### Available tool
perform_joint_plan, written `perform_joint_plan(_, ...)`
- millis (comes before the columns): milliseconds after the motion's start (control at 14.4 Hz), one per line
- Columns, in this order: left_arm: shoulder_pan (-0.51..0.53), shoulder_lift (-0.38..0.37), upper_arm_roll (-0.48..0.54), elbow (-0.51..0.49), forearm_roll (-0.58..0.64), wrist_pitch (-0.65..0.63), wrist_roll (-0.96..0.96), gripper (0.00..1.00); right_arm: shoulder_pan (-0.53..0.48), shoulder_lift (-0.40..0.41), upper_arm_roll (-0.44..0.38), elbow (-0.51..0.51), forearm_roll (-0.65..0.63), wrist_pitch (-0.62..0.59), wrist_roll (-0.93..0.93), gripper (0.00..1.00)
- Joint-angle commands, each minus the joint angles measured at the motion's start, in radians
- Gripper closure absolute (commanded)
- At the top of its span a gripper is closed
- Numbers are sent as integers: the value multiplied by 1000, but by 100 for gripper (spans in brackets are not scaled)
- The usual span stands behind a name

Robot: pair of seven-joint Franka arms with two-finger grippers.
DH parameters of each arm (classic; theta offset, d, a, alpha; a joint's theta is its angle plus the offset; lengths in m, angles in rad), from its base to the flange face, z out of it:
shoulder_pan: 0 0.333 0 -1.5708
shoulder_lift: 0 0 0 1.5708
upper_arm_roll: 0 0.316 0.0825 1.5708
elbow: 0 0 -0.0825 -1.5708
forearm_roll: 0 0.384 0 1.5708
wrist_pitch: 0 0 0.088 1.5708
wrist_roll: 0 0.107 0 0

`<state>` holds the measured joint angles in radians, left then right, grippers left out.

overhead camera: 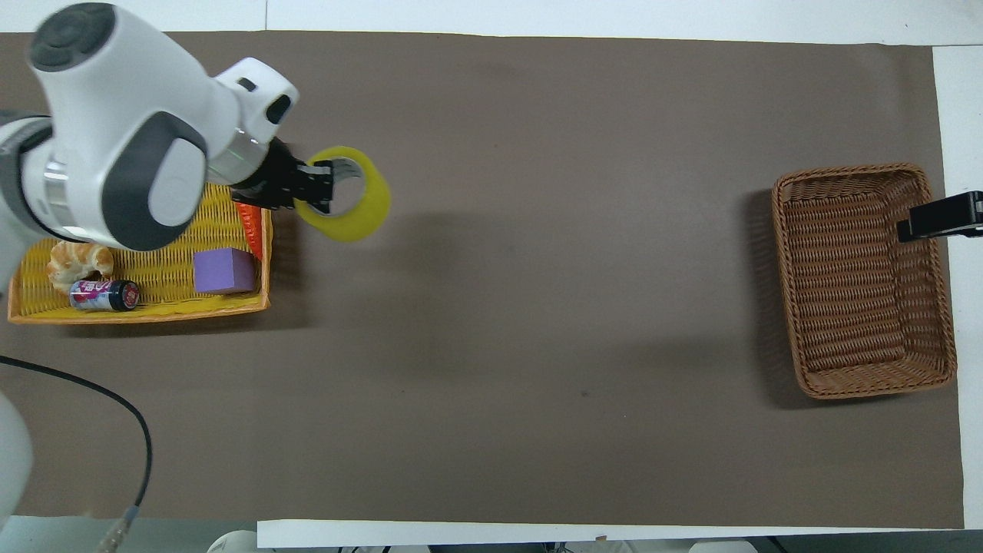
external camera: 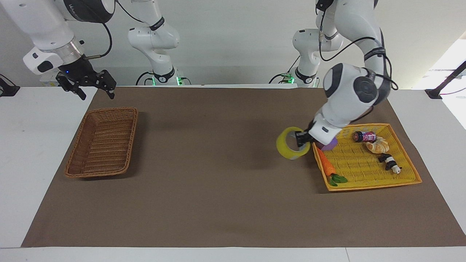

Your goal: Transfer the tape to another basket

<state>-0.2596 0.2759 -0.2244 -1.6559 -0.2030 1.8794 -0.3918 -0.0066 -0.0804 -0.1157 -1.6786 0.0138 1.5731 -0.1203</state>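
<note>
My left gripper point(external camera: 300, 139) point(overhead camera: 322, 184) is shut on the wall of the yellow tape roll point(external camera: 290, 147) point(overhead camera: 355, 204) and holds it in the air over the brown mat, just past the edge of the yellow tray point(external camera: 407, 171) point(overhead camera: 138, 311). The dark brown wicker basket point(external camera: 102, 142) point(overhead camera: 864, 280) stands empty at the right arm's end of the table. My right gripper point(external camera: 95, 89) waits open above that basket; only its tip point(overhead camera: 941, 217) shows in the overhead view.
The yellow tray holds a toy carrot point(external camera: 326, 166) point(overhead camera: 247, 223), a purple block point(external camera: 328, 143) point(overhead camera: 223, 270), a small can point(external camera: 364, 136) point(overhead camera: 104, 295), a croissant point(external camera: 378, 146) point(overhead camera: 75, 259) and a black-and-white figure point(external camera: 389, 162). A brown mat point(external camera: 218, 174) covers the table.
</note>
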Motion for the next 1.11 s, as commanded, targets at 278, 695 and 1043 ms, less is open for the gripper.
perform_joint_plan(278, -122, -46, 22, -67, -36, 63, -44, 100, -4, -12, 1, -13, 15, -4, -7, 0)
perform_joint_plan(695, -119, -46, 22, -64, -36, 63, -52, 100, -4, -12, 1, -13, 14, -4, -7, 0)
perform_joint_plan(1043, -119, -46, 22, -64, -38, 53, -53, 100, -4, -12, 1, -13, 15, -4, -7, 0)
